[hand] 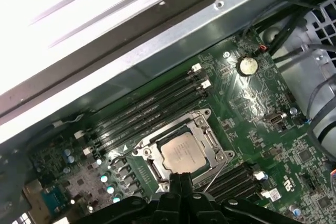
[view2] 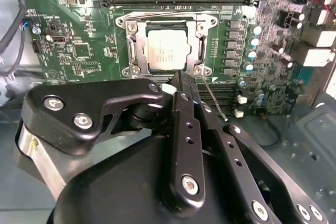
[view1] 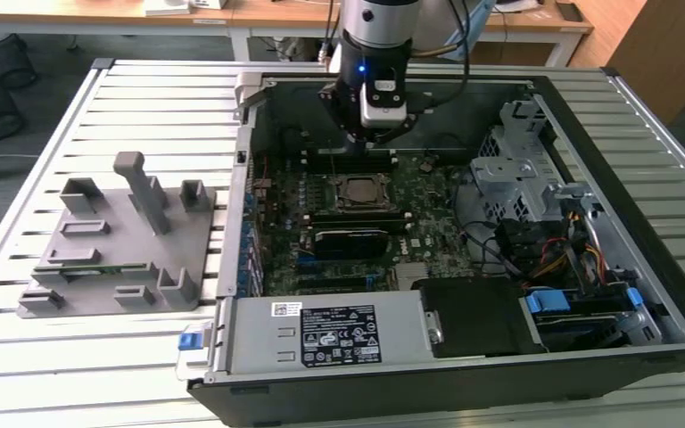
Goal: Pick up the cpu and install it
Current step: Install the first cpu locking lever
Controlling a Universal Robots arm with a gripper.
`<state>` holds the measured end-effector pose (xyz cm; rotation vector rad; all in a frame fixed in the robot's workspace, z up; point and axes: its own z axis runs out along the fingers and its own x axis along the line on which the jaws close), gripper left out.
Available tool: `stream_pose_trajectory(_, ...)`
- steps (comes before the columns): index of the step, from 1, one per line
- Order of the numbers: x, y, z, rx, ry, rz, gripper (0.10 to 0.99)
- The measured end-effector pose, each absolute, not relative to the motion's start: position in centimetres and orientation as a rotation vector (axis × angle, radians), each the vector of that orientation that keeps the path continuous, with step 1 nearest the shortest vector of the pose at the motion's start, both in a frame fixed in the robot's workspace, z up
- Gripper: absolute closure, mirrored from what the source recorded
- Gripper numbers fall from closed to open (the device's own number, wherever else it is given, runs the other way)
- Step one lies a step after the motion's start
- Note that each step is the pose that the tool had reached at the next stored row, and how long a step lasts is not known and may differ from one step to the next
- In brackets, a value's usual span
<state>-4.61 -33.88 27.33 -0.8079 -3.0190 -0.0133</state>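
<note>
Lying flat, cpu (view2: 167, 50) in socket (view2: 131, 45).

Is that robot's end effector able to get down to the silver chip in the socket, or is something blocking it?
Probably yes. The cpu lies face-up in the open socket, and the end effector hangs close by it inside the open computer case, with nothing between them.

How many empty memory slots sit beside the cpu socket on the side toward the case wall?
4 memory slots, all empty, run side by side between the socket frame holding the cpu and the case wall. The gripper hides part of the board, so others may lie there.
</note>
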Motion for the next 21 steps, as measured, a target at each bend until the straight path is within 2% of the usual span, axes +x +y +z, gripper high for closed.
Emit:
stream_pose_trajectory(15,-4.81,-33.88,27.14,-0.483,-3.089,-0.003,0.98)
stream_pose_trajectory(21,-4.81,-33.87,27.04,-0.363,-3.104,-0.033,0.98)
